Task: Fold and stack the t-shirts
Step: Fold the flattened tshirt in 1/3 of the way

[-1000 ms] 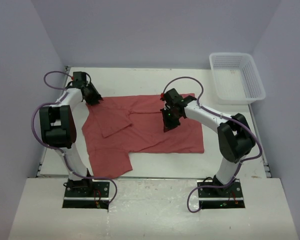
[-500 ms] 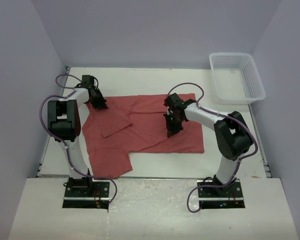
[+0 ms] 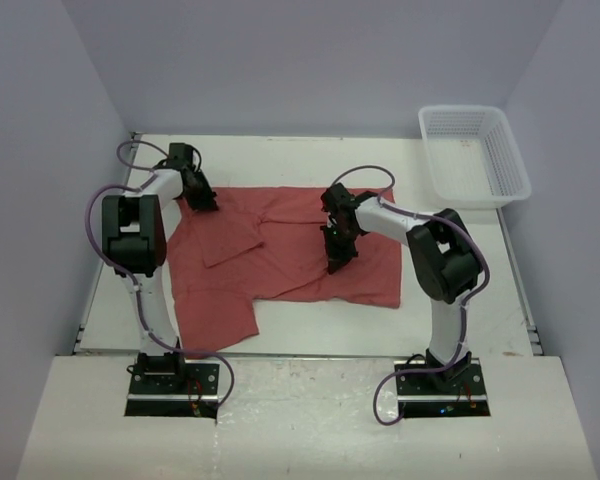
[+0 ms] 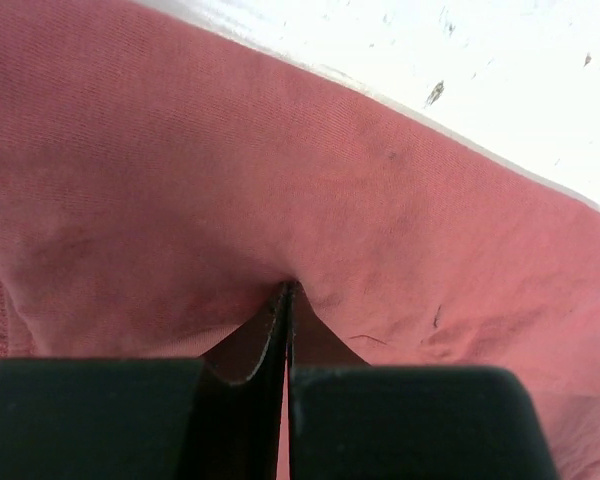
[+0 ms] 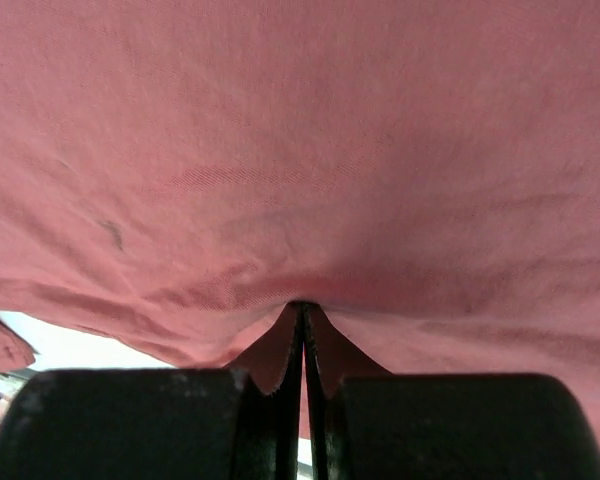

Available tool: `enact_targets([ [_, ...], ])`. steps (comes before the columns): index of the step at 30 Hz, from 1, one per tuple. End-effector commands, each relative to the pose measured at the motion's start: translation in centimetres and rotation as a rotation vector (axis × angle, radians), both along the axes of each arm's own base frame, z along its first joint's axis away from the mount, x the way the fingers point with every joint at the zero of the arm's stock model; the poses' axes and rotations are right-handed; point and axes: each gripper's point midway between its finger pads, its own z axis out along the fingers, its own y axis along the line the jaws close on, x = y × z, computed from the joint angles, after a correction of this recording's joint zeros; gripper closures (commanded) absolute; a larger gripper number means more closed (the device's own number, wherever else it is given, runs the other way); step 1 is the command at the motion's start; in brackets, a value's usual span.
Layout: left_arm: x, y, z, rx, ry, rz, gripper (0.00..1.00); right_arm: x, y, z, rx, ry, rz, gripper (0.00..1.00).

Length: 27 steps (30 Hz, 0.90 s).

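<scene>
A: Top view first. What had shifted?

B: The left gripper [image 3: 202, 199] had slid a little toward frame centre along the upper left corner of the t-shirt [image 3: 280, 262] and gone from part-spread to pressed together. The right gripper [image 3: 337, 257] had stayed pinched, left of the shirt's right edge. That edge had crept slightly leftward on the table [image 3: 280, 160]. The shirt lay mostly flat at frame centre, one sleeve hanging toward the lower left. The basket [image 3: 427, 150] sat apart in the upper right.

A: Left wrist view?

B: Fingers met at the lower centre with a ridge of red cloth [image 4: 180, 180] puckered at the tips, so the gripper was clamped on a thin fold of shirt. White tabletop [image 4: 480, 60] showed along the upper right, which put the grip near the shirt's edge.

A: Right wrist view?

B: The same picture. The jaws were together at the lower centre with fabric [image 5: 330, 150] tented over the tips, so they were pinching the shirt. Cloth filled nearly the whole frame.

A: Meaning for the task?

B: My reading was that both arms now had hold of the shirt, so a fold could begin. No fold was finished yet and nothing was stacked.
</scene>
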Motion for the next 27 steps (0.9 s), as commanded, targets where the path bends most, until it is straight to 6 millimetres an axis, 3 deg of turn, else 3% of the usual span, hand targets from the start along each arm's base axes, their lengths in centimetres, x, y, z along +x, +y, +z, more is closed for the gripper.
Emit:
enact_targets([
  [1, -0.1, 0.5, -2.0, 0.049, 0.042, -0.027, 1.00, 1.8, 0.3, 0.9, 0.000, -0.014, -0.052, 1.00],
  [9, 0.4, 0.2, -3.1, 0.036, 0.055, -0.036, 1.00, 4.4, -0.4, 2.1, -0.002, -0.026, -0.106, 1.00],
  [14, 0.6, 0.0, -3.8, 0.023, 0.059, -0.044, 1.00, 4.9, -0.7, 2.1, -0.011, -0.012, -0.102, 1.00],
  [19, 0.8, -0.2, -4.2, 0.014, 0.062, -0.046, 1.00, 5.9, -1.5, 4.5, -0.028, -0.106, -0.118, 1.00],
  [24, 0.7, -0.4, -4.2, 0.004, 0.062, -0.051, 1.00, 5.4, -2.9, 6.4, -0.057, -0.140, -0.126, 1.00],
  [27, 0.5, -0.5, -4.0, -0.003, 0.052, -0.054, 0.99, 4.7, -3.9, 5.5, -0.097, -0.108, -0.114, 1.00],
])
